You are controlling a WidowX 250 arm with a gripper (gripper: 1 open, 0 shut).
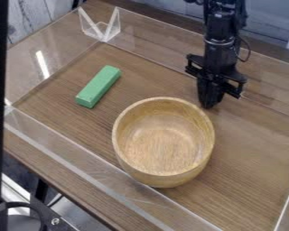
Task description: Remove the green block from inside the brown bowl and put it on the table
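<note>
In the camera view, your block (97,87) lies flat on the worktop (62,126), outside the bowl (163,142) and apart from it, toward the upper left of the picture from the bowl. It sits at a slant, its top end leaning to the right. Your gripper (209,100) is on the other side, by the bowl's upper right rim, so the block is well apart from it, across to the left and at much the same height in the picture. You can't tell from this view whether the gripper's jaws are parted or clenched, nor whether its tips touch the rim. The block is not in its grasp. You can see into the bowl, which stands upright with its hollow bare. Beyond the block, near the top edge, you have a small clear piece (101,24), and dark cables (17,207) show at the lower left
</note>
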